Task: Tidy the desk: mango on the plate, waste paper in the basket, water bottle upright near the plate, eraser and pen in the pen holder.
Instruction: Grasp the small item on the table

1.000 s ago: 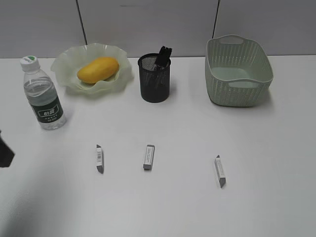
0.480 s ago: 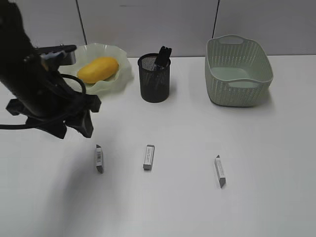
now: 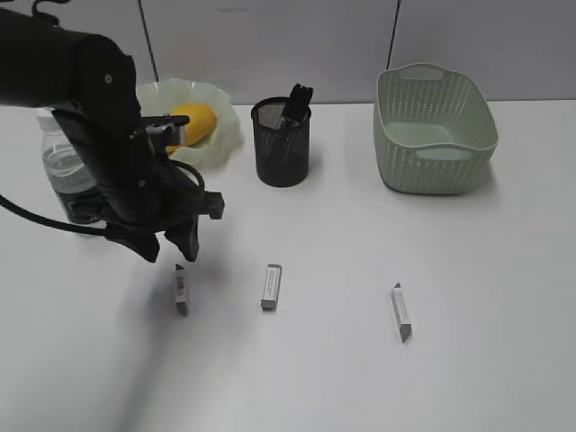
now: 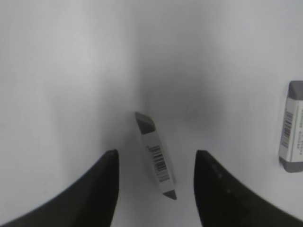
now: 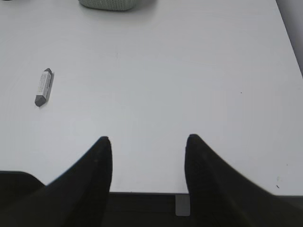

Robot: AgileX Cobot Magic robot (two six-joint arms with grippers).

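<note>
On the far left of the white surface (image 3: 468,360) the water bottle (image 3: 61,171) stands upright, its lower part and label hidden behind the black left arm. Just right of it, at the back, the mango (image 3: 193,123) lies in the wavy green plate (image 3: 225,117), both partly covered by the same arm. The left pincer (image 3: 171,250) hangs just above and behind the leftmost eraser (image 3: 181,289); in the left wrist view that eraser (image 4: 156,155) lies on the surface between the two dark fingertips (image 4: 102,189), which stand spread apart on either side of it without touching it, so the pincer is released and grips nothing. A second eraser (image 3: 271,286) lies near, to the right, also seen at the right edge of the left wrist view (image 4: 292,126). Behind it stands the black mesh pen holder (image 3: 283,144) with a dark pen (image 3: 298,100) sticking out of its top. Further right a third eraser (image 3: 400,312) lies alone, well apart from the others. At the back right sits the pale green basket (image 3: 434,130); no paper shows inside it from this angle. The right pincer (image 5: 147,163) shows only in the right wrist view, its fingers parted and holding nothing, above bare surface at the near edge, with the third eraser (image 5: 43,87) off to its left.
</note>
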